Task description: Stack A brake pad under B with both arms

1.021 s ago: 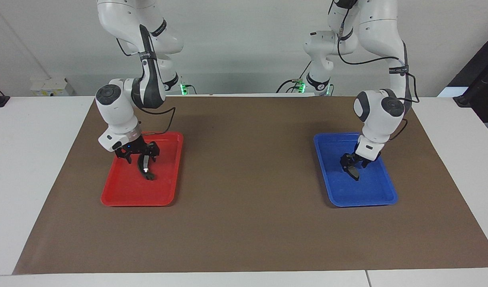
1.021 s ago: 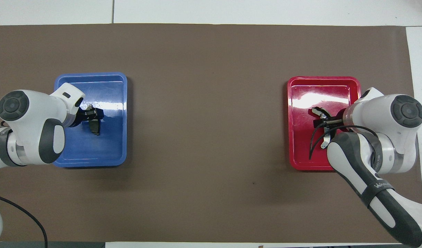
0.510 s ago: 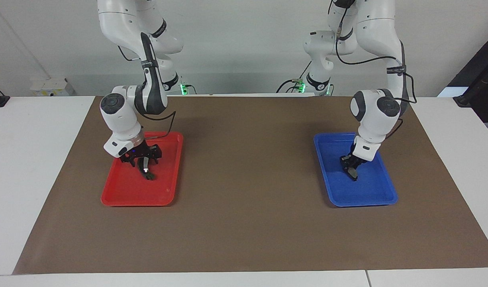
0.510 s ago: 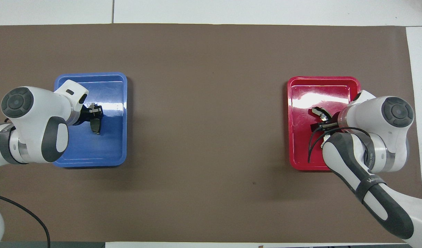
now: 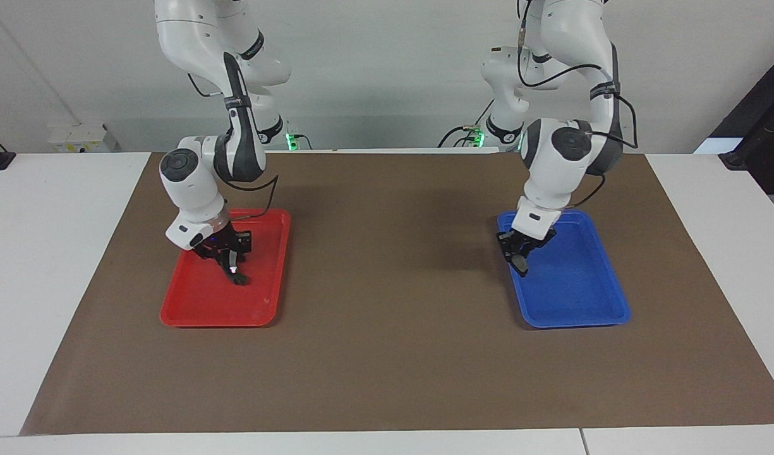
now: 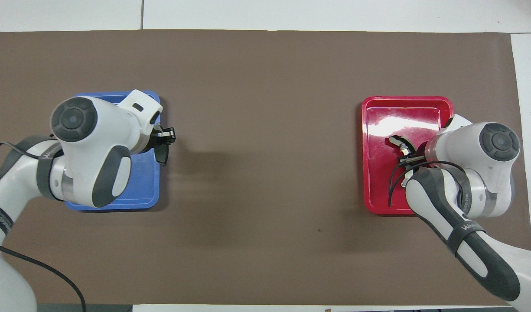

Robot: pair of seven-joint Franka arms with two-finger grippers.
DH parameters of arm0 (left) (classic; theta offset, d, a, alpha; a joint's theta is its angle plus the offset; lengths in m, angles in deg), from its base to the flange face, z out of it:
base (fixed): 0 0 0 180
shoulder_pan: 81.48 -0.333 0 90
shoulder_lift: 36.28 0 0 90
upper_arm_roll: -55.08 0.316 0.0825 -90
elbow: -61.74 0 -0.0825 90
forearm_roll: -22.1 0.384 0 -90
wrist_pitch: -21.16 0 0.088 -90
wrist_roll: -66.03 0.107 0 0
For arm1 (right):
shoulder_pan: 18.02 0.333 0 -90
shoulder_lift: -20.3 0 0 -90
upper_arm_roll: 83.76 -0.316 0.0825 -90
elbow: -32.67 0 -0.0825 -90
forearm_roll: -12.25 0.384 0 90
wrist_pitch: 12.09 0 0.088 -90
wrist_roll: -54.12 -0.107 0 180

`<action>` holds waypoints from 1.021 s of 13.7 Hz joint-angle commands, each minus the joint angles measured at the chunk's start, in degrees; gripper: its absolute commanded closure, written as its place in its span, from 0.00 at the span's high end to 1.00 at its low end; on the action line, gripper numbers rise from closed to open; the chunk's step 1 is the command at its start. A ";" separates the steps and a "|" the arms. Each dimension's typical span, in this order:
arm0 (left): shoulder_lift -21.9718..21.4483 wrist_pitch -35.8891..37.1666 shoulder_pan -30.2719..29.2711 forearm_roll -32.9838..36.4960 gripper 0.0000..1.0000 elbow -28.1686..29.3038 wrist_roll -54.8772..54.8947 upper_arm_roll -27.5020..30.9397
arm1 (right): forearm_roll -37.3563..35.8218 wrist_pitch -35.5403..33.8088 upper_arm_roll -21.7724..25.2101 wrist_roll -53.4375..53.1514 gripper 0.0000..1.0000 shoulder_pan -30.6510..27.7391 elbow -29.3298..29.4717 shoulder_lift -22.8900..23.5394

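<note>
The A brake pad (image 5: 521,264) (image 6: 162,155), short and dark grey, hangs in the air over the blue tray's (image 5: 576,297) (image 6: 139,190) rim toward the table's middle. My left gripper (image 5: 519,254) (image 6: 164,139) is shut on it. B (image 5: 234,270) (image 6: 397,142), the long dark crescent with a silver strip and shiny stud, sits in the red tray (image 5: 197,309) (image 6: 378,112). My right gripper (image 5: 227,254) (image 6: 408,158) is low in that tray and closing on B's upper part. B's lower end is at the tray floor.
A brown mat (image 5: 387,354) covers the table between the two trays. White tabletop (image 5: 58,253) borders the mat at both ends.
The left arm has lifted the pad off the blue tray's floor and carried it toward the table's middle. The right gripper's fingers are closing on B.
</note>
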 commanded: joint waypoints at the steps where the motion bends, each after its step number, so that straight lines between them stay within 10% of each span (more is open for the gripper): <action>1: 1.70 -3.58 6.15 0.32 0.01 0.32 -4.52 0.62 | 1.00 1.15 -0.44 1.48 0.00 -0.55 -0.57 -0.50; 6: 12.14 -7.37 15.38 -0.55 0.02 -7.57 -11.48 0.62 | 4.16 -4.27 -0.44 -8.24 0.00 -0.55 4.07 -1.29; 10: 14.71 -12.02 18.56 -4.95 0.26 -8.48 -10.69 0.18 | 4.17 -16.15 -0.53 -7.32 0.00 -0.37 8.92 -4.80; 13: 14.53 -12.29 17.87 -4.95 0.93 -8.47 -10.60 0.36 | 4.17 -20.98 -3.42 -6.69 0.00 -0.37 12.07 -6.21; 14: 14.01 -12.03 17.25 -4.95 0.99 -8.39 -10.77 0.53 | 4.17 -22.57 -3.60 -6.69 0.00 -0.37 13.57 -6.13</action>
